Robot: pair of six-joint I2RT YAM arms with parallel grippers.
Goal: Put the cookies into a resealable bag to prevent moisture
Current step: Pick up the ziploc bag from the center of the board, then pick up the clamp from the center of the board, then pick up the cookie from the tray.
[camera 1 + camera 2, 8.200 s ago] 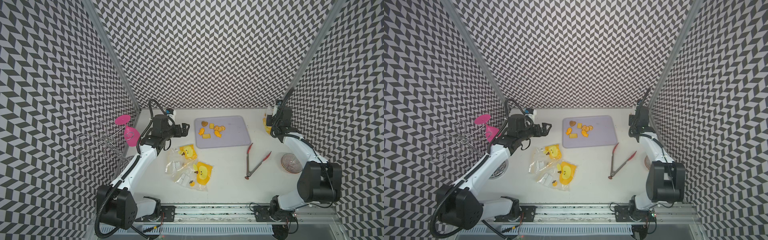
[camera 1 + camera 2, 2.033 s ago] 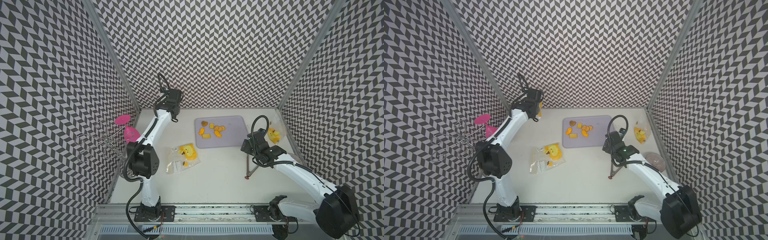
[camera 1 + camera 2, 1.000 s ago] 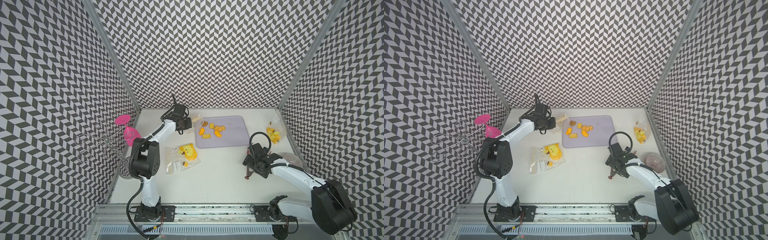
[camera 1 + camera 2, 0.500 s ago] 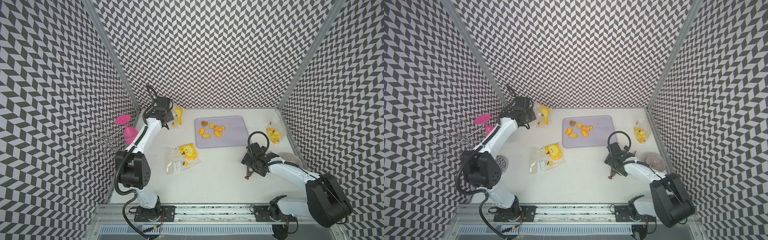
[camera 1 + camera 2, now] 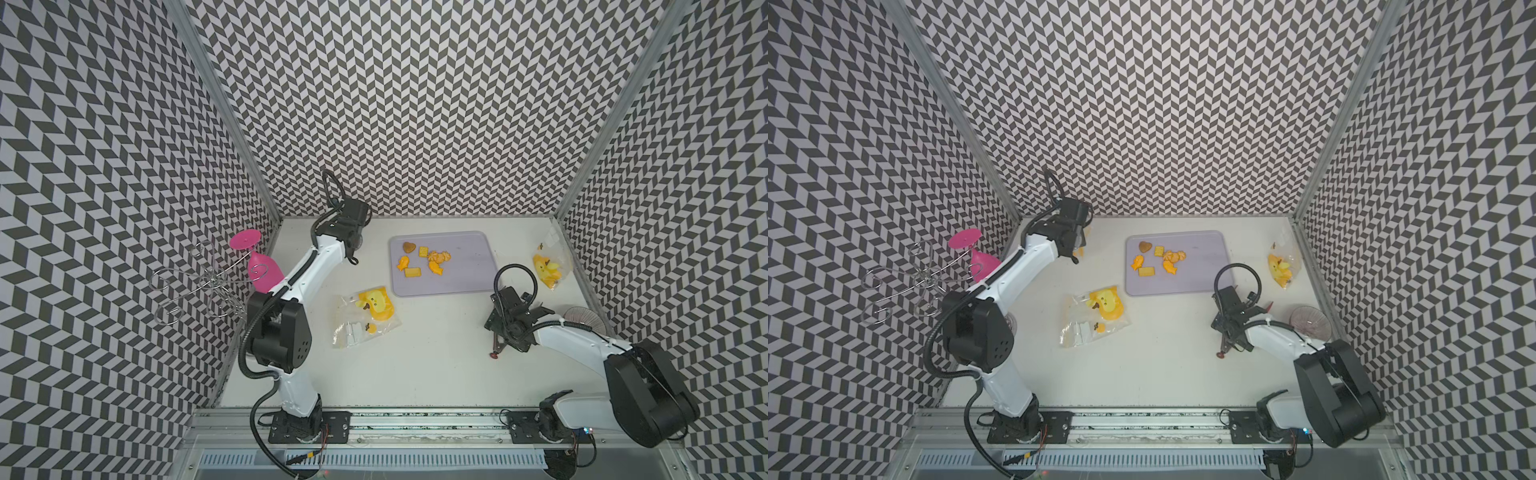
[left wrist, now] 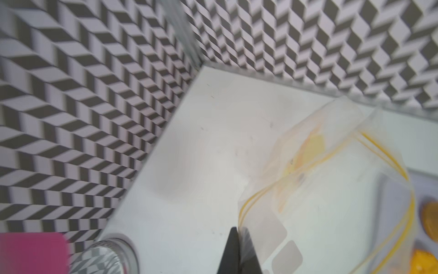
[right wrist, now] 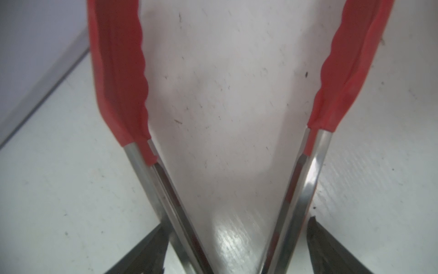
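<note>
The cookies [image 5: 424, 259] lie on a lilac tray [image 5: 469, 270], upper centre in both top views. The left end effector [image 6: 238, 231] pinches a clear bag [image 6: 331, 178]; the right end effector [image 7: 237, 223] stands wide astride the tongs [image 7: 315, 161].

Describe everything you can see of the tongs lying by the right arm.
The tongs are two shiny steel arms ending in red, rubbery-looking tips with scalloped inner edges. They lie on the white table, spread in a V, with nothing between the tips. In a top view their joined end, capped by a dark red knob, points toward the front rail. The right gripper straddles them: its black fingers sit just outside the steel arms, near the joint. They do not squeeze yet.
</note>
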